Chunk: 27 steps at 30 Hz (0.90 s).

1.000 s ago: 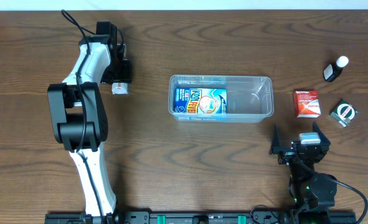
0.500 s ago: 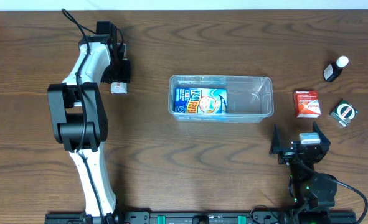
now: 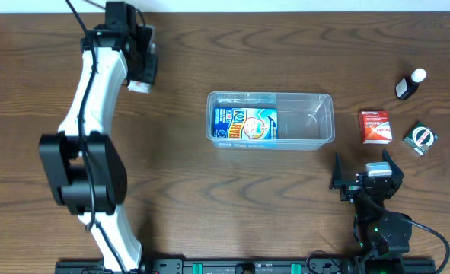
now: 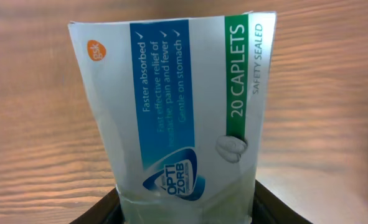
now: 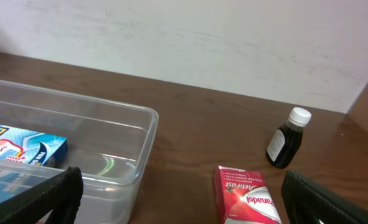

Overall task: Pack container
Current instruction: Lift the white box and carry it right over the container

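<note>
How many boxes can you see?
3: blue box inside the container, red box right of it, white box in the left claw. The green packet might be another.

Likely a lab: wooden table (image 3: 179, 198), plain white wall (image 5: 171, 31).

Table (image 3: 209, 198): dark brown wood with a strong grain; it carries the loose items.
Red box (image 3: 375, 126): small carton with white lettering, lying flat on the right side of the table.
Dark bottle (image 3: 410, 84): small, white cap, standing upright beyond the red box and apart from it.
Square-cornered item (image 3: 421, 137): green and white, just right of the red box; what it is cannot be told.
Blue box (image 3: 245, 124): flat, label up, in the left half of the container (image 3: 316, 122).
Caplet box (image 4: 177, 112): white with a blue band and a green band reading "20 CAPLETS"; it fills the left wrist view, with wood grain behind.
Wall (image 5: 202, 43): pale, behind the table's far edge.
</note>
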Each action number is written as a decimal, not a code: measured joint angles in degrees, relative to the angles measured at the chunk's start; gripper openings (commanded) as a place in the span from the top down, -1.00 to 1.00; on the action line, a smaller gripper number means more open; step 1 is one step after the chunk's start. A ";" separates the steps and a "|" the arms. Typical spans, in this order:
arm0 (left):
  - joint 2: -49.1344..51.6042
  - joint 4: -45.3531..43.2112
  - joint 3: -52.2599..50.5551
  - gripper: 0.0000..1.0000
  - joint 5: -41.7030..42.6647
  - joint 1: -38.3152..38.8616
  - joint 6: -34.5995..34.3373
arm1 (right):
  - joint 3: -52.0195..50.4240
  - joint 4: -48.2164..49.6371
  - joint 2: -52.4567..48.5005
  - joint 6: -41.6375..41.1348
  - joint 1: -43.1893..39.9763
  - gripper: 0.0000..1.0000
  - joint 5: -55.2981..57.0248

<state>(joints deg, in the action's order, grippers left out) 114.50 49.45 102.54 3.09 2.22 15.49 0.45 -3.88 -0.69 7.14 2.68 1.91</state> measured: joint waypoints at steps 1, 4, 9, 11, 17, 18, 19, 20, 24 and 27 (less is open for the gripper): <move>-1.49 0.50 0.00 0.01 0.42 1.05 1.09 | 0.00 0.00 0.00 0.00 0.00 -0.99 0.00; -5.18 1.79 0.00 0.01 1.75 4.70 3.89 | 0.00 0.00 0.00 0.00 0.00 -0.98 0.00; -9.84 3.50 0.00 0.01 3.06 12.66 9.18 | 0.00 -0.02 0.00 0.00 0.00 -0.98 0.00; -10.84 4.17 0.00 0.01 3.26 16.15 11.69 | 0.00 -0.02 0.00 0.00 0.00 -0.98 0.00; -11.10 7.69 -0.02 0.00 3.96 25.07 17.64 | 0.00 -0.02 0.00 0.00 0.00 -0.98 0.00; -11.10 7.91 -0.02 0.01 4.02 26.34 18.10 | 0.00 0.00 0.00 0.00 0.00 -0.98 0.00; -11.13 7.98 -0.02 0.00 4.07 27.36 18.53 | 0.00 -0.02 0.00 0.00 0.00 -0.99 0.00; -11.13 8.04 -0.07 0.01 4.07 28.50 18.95 | 0.00 0.00 0.00 0.00 0.00 -0.98 0.00; -11.13 8.00 -1.01 0.01 4.09 31.39 20.37 | 0.00 0.00 0.00 0.00 0.00 -0.98 0.00; -11.13 7.69 -2.95 0.00 4.09 32.13 22.29 | 0.00 0.00 0.00 0.00 0.00 -0.99 0.00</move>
<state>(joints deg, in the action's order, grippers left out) 103.37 57.14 99.59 7.18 34.35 37.78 0.45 -3.88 -0.69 7.14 2.68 1.91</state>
